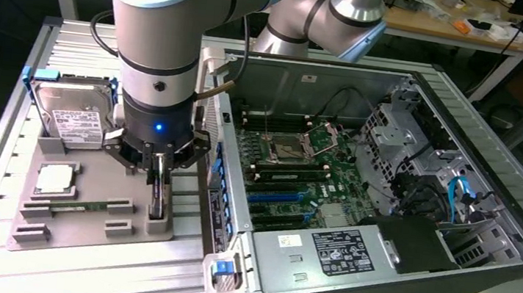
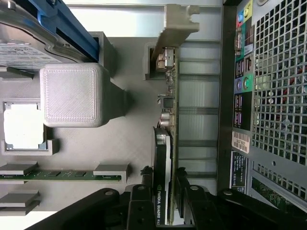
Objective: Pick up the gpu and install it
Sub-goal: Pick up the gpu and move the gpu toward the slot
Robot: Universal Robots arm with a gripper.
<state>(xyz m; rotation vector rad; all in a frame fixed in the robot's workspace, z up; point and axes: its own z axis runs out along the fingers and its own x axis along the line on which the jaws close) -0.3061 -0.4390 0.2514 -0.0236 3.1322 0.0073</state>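
The end effector (image 1: pixel 158 179) (image 2: pixel 165 196) is lowered over the grey tray (image 1: pixel 75 227) and its fingers (image 2: pixel 184 201) are clamped on the two faces of the graphics card (image 1: pixel 158 207) (image 2: pixel 171 110). The card stands on its long edge in a slotted holder at the side of the tray nearest the computer case (image 1: pixel 337 177) (image 2: pixel 268 96), so it is not yet lifted out (its metal bracket end sits in the holder's far notch in the wrist view). The tray lies on the ribbed metal table (image 1: pixel 79 277) toward the edge at the exterior view's left; the open case fills the table beside it. Also on the tray are a hard drive (image 1: pixel 72 119) (image 2: pixel 24 48) in a blue frame, a processor chip (image 1: pixel 56 181) (image 2: pixel 24 125) and a green memory stick (image 1: pixel 77 207) (image 2: pixel 57 176), all apart from the card.
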